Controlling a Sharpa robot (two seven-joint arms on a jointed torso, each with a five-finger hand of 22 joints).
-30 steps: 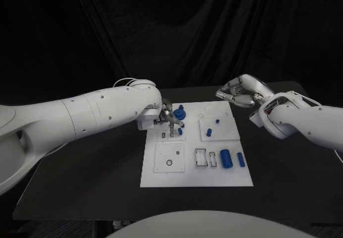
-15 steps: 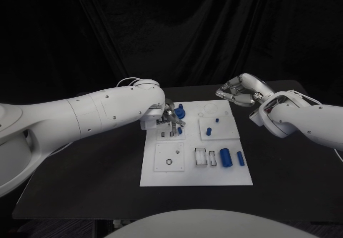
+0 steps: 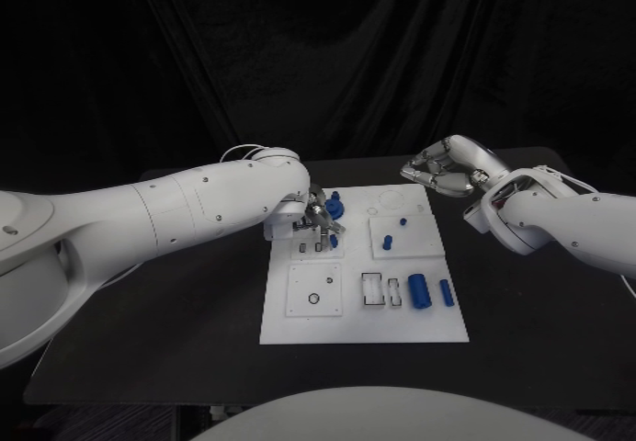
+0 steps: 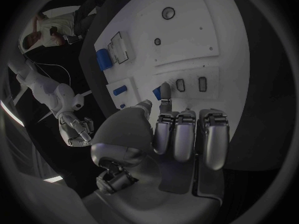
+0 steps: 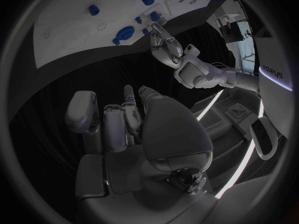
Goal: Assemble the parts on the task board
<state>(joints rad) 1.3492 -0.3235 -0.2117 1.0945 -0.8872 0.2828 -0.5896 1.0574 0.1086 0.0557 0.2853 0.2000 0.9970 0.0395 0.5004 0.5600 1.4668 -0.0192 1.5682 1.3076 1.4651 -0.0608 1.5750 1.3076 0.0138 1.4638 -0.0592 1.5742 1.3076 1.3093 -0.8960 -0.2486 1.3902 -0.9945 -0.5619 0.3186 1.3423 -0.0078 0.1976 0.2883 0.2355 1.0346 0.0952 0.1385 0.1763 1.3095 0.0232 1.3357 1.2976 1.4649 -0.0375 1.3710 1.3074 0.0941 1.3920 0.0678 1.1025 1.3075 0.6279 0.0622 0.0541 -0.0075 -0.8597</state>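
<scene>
The left hand [image 3: 315,218] is low over the far left part of the white task board [image 3: 365,323], right by a small blue peg [image 3: 333,242] and a round blue knob [image 3: 333,209]. In the left wrist view, a fingertip [image 4: 165,91] is touching or almost touching the peg, beside two little slots [image 4: 190,84]. I cannot tell if it is pinching the peg or only poking it.

The right hand [image 3: 443,170] floats above the far right corner of the board – fingers curled in, holding nothing.

More blue parts lie nearer: a fat cylinder [image 3: 419,292] and a thin one [image 3: 447,293] side by side.

What could go wrong? The peg is tiny and the fingers are big – a small bump could tip it or push it off its spot. The hand also hides the peg from above, so aiming may be hard.
</scene>
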